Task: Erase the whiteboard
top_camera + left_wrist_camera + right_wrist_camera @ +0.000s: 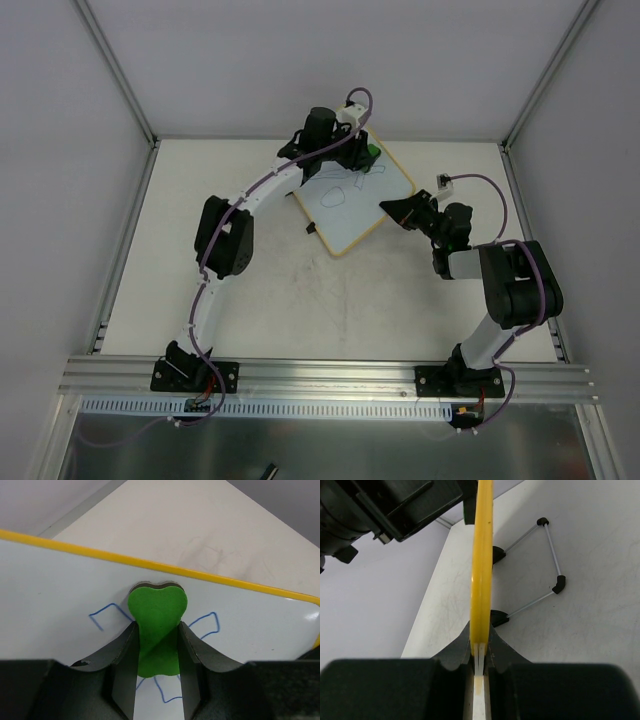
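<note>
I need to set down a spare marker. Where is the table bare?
Widest bare patch: the table between the left arm and right arm, nearer than the whiteboard. The far left corner is also free. Crowded: far middle, where left fingers hold the green eraser on the board and right fingers clamp its edge.

The left arm (262, 188) is reaching diagonally across the left side of the table (320, 300), barring the whiteboard (350, 215) from there. The left gripper (157, 625), pinching a green eraser (157, 602), is covering the board's far corner. The right gripper (387, 207) is clamping the board's right edge. Bare table is lying open between the board and the near rail (330, 375). Walls (60, 150) are closing in left, right and far.
</note>
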You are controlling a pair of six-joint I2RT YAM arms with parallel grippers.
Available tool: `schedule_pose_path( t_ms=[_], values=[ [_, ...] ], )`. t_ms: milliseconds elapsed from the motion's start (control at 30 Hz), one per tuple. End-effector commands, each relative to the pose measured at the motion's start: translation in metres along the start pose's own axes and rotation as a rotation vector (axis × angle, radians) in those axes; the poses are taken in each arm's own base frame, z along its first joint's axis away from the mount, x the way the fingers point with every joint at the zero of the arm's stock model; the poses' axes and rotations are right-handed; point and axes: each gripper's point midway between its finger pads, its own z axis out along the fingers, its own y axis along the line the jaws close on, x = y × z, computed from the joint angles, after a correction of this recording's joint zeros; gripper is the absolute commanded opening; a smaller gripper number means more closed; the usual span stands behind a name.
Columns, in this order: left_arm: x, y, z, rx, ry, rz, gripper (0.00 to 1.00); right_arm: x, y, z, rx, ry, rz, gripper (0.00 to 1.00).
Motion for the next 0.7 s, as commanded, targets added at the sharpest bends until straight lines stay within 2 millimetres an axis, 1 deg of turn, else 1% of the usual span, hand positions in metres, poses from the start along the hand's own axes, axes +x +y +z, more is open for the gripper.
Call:
schedule_pose_path(
  t_ms=[0, 100, 233, 367, 433, 633, 667],
  values=[
    [-0.002, -0.049, 0.004, 0.055, 0.01, 0.151, 0.0, 0.019, 0.018, 0.001, -0.093, 0.077, -0.063, 0.0],
    [0.005, -0.055, 0.008, 0.046, 0.021, 0.173, 0.0, 0.019, 0.018, 0.001, -0.093, 0.077, -0.063, 0.0],
    [0.007, -0.052, 0.009, 0.036, 0.025, 0.17, 0.0, 0.018, 0.019, 0.0, -0.095, 0.075, -0.064, 0.0],
    [0.008, -0.045, 0.012, 0.004, 0.026, 0.172, 0.0, 0.017, 0.021, 0.0, -0.1, 0.073, -0.068, 0.0],
    [0.009, -0.039, 0.015, -0.022, 0.025, 0.176, 0.0, 0.016, 0.021, 0.0, -0.099, 0.072, -0.066, 0.0],
    [0.009, -0.007, 0.023, -0.12, 0.014, 0.139, 0.0, 0.017, 0.022, -0.001, -0.103, 0.074, -0.069, 0.0],
    [0.008, 0.002, 0.021, -0.135, 0.01, 0.122, 0.0, 0.017, 0.023, -0.001, -0.103, 0.074, -0.069, 0.0]
  ],
)
